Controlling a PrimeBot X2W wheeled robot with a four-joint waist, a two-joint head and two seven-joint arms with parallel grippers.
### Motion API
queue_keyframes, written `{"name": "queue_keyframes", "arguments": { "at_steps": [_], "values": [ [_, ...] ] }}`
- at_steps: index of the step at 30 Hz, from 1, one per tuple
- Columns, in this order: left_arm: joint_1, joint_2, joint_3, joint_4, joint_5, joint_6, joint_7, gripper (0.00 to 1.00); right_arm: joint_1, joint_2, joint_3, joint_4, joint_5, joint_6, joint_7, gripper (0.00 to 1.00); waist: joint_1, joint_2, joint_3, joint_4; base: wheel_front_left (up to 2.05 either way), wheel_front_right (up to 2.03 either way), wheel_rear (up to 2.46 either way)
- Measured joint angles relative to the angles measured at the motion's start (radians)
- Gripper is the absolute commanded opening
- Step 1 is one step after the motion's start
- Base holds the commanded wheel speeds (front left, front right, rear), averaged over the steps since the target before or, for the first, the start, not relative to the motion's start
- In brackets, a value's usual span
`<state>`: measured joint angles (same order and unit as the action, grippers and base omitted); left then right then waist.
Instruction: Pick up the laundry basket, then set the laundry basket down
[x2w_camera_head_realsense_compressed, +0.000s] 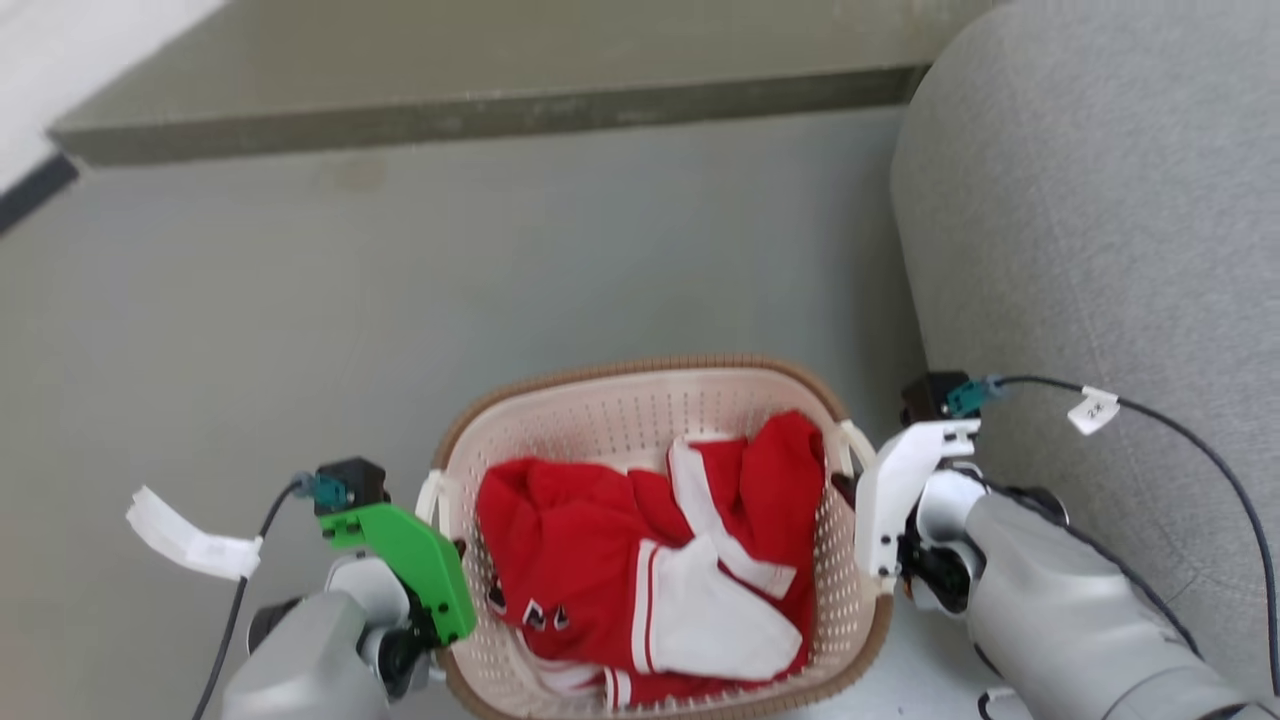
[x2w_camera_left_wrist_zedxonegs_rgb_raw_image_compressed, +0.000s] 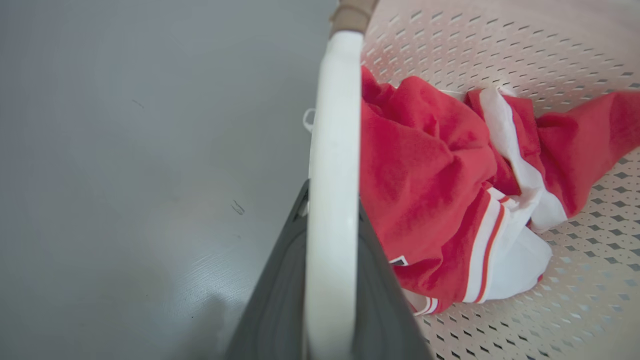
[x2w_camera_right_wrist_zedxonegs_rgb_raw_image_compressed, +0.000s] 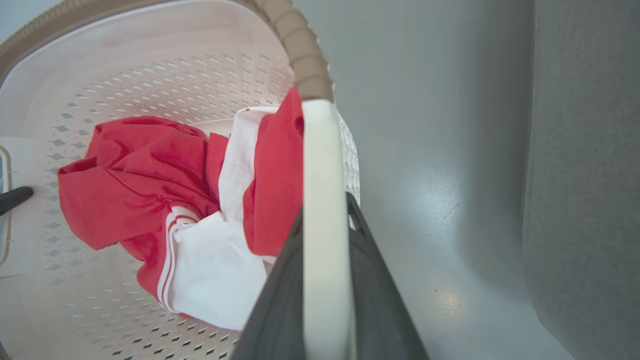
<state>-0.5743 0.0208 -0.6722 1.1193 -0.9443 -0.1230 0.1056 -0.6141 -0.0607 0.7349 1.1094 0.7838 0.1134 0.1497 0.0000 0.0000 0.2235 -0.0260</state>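
Head view: a grey floor (x2w_camera_head_realsense_compressed: 400, 300) takes up most of the scene, with a grey upholstered seat (x2w_camera_head_realsense_compressed: 1100, 200) bulking at the right and an olive ledge (x2w_camera_head_realsense_compressed: 480, 110) across the top. The laundry basket (x2w_camera_head_realsense_compressed: 640, 368) sits low in the middle, between the two arms and just beside the seat. A crumpled red and white garment (x2w_camera_head_realsense_compressed: 600, 540) lies inside it.

In the left wrist view, the left gripper (x2w_camera_left_wrist_zedxonegs_rgb_raw_image_compressed: 332, 197) has its jaws closed around the left handle (x2w_camera_left_wrist_zedxonegs_rgb_raw_image_compressed: 332, 125), one dark finger on each side of the white loop. The right wrist view shows the same for the right gripper (x2w_camera_right_wrist_zedxonegs_rgb_raw_image_compressed: 325, 207) on the right handle (x2w_camera_right_wrist_zedxonegs_rgb_raw_image_compressed: 322, 160). Both loops stand up from the brown rim.

The step in hand looks like the pick-up, with both grasps made. I cannot tell whether the base has left the floor. The next move likely calls for both arms to travel evenly so the basket stays level and the handles do not slip.

As for writing, a white tag (x2w_camera_head_realsense_compressed: 1093, 410) on the right cable bears a short mark, perhaps "2X". The tag (x2w_camera_head_realsense_compressed: 190, 540) on the left cable and the small dark emblems on the garment are too small to read.
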Motion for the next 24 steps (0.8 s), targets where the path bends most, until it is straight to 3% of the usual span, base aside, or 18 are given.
{"name": "queue_keyframes", "arguments": {
  "at_steps": [11,24],
  "values": [
    [0.047,-0.001,-0.014,0.007,-0.03,0.0,0.026,0.0,0.035,0.0,0.028,0.002,0.021,0.0,0.047,0.0,0.0,0.0,-0.116,-0.012,0.0,0.0,0.0],
    [0.058,-0.001,-0.032,0.005,-0.047,0.0,0.04,0.0,0.045,-0.002,0.048,0.005,0.048,0.0,0.075,0.0,0.0,0.0,-0.142,-0.02,0.0,0.0,0.0]
  ]
}}
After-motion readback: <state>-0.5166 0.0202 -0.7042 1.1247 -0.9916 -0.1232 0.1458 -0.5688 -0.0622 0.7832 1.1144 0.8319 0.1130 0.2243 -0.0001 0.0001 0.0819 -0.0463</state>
